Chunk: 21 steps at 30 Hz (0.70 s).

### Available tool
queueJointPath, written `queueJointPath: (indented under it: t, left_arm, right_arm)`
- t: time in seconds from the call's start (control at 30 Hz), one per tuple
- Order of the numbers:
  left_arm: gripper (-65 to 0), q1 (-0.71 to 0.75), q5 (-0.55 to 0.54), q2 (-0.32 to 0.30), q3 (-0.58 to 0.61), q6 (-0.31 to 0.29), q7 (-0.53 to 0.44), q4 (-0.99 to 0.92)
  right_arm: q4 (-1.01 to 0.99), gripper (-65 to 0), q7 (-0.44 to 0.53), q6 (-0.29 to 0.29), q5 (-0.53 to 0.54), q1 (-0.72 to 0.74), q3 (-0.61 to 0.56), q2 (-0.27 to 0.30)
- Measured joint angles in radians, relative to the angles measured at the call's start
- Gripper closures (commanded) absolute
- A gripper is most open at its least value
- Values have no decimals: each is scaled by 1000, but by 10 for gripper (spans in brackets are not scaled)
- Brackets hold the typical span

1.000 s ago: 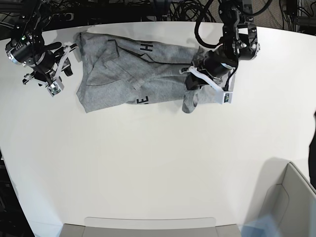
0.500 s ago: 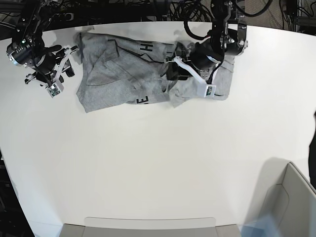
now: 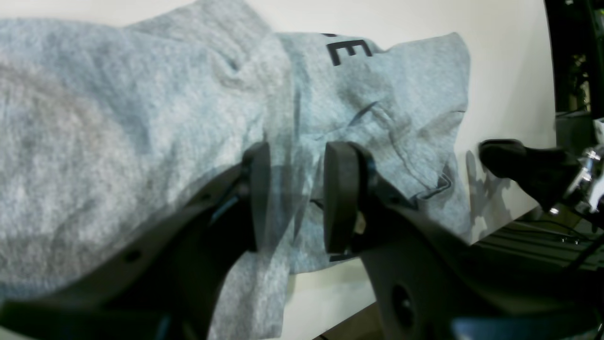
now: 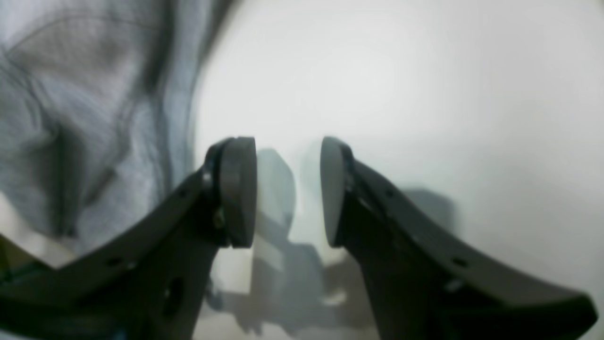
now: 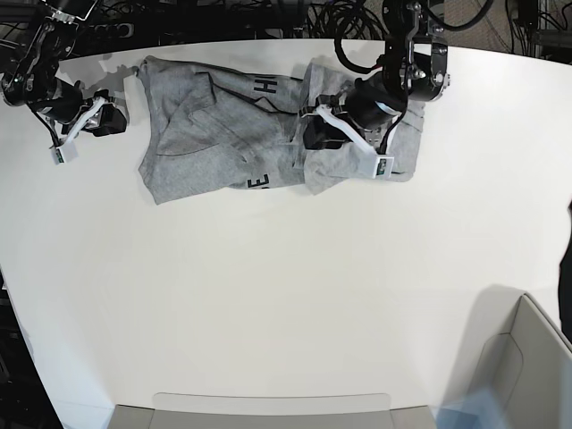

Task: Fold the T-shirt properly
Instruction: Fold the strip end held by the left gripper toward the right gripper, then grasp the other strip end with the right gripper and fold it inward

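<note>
The T-shirt [image 5: 232, 134] lies crumpled along the far edge of the tabletop [image 5: 268, 295], 1 end turned inward. The fold looks half made. The left gripper [image 3: 292, 193] hangs spread over that flap, cloth between its pads; next it should lift clear.

The right gripper [image 4: 288, 189], spread and empty, hovers beside the shirt's opposite edge; the base view also shows it there.

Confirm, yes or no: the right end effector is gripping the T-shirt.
No. The right end effector stands open over bare table, with the T-shirt off to one side.
</note>
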Motion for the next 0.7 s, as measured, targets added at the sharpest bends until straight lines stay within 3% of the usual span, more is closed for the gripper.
queueJointPath:
  t: [0.4, 0.53, 0.6, 0.67, 0.7]
  left_arm:
    - [-190, 3, 0, -2, 0, 0, 0, 0]
    - [-190, 3, 0, -2, 0, 0, 0, 0]
    - [-190, 4, 0, -2, 0, 0, 0, 0]
    - [-190, 3, 0, -2, 0, 0, 0, 0]
    - [-190, 3, 0, -5, 0, 0, 0, 0]
  right_arm:
    - [-128, -229, 53, 0, 46, 100, -128, -26]
    - [-24, -229, 52, 0, 31, 47, -197, -95]
    - [62, -229, 34, -3, -47, 23, -225, -145]
    - [126, -229, 21, -96, -96, 10, -232, -203]
    - [152, -229, 16, -110, -138, 8, -232, -233]
